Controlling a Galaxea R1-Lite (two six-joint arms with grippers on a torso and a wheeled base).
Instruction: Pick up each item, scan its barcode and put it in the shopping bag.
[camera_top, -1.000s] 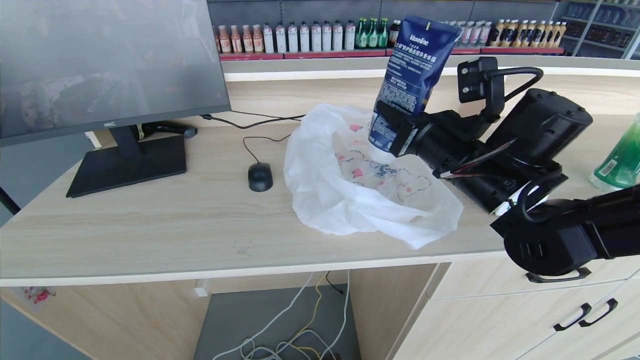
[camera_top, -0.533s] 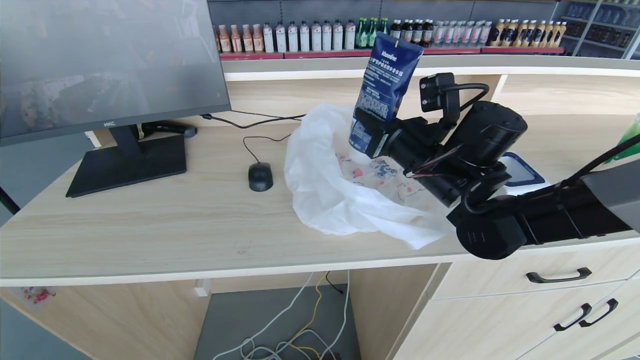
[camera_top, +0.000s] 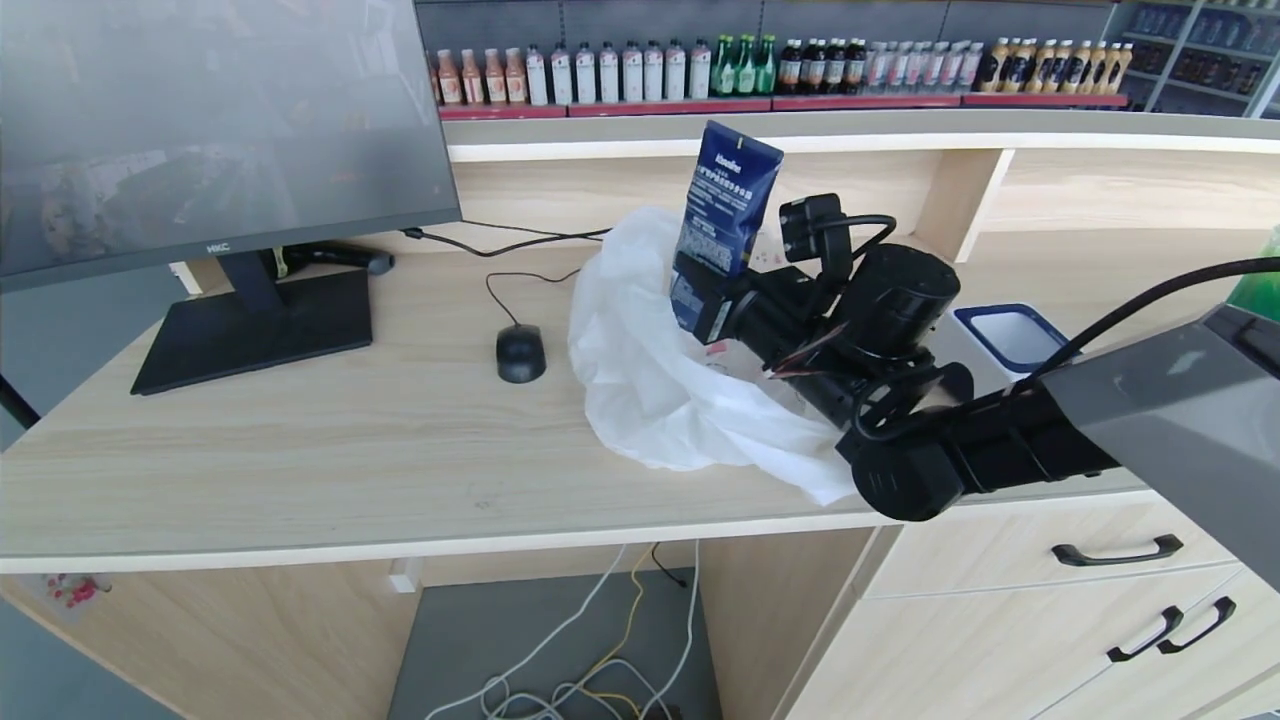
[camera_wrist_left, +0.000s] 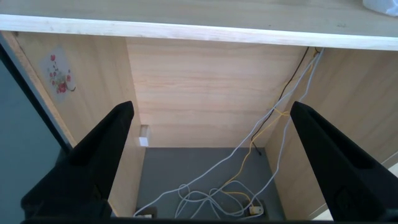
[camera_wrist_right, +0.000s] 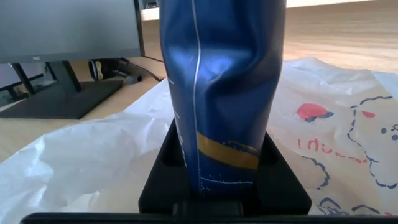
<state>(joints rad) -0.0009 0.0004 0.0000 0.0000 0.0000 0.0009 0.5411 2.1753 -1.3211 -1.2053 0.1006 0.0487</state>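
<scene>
My right gripper (camera_top: 705, 290) is shut on a dark blue pouch (camera_top: 727, 205), held upright over the open white shopping bag (camera_top: 660, 390) on the counter. In the right wrist view the blue pouch (camera_wrist_right: 224, 81) stands squeezed between the black fingers (camera_wrist_right: 163, 162), with the printed white bag (camera_wrist_right: 336, 137) spread right below it. My left gripper (camera_wrist_left: 211, 162) is held up in front of the counter, open and with nothing in it, facing the cables under the desk.
A monitor (camera_top: 215, 120) on a black stand and a black mouse (camera_top: 521, 353) sit left of the bag. A blue-rimmed scanner (camera_top: 1012, 335) lies right of my right arm. A green bottle (camera_top: 1262, 285) shows at the far right edge. A raised shelf ledge runs behind the counter.
My right arm has carried the blue pouch left and down, from above the bag's right side to low over its opening. The blue-rimmed scanner has come into sight behind the arm.
</scene>
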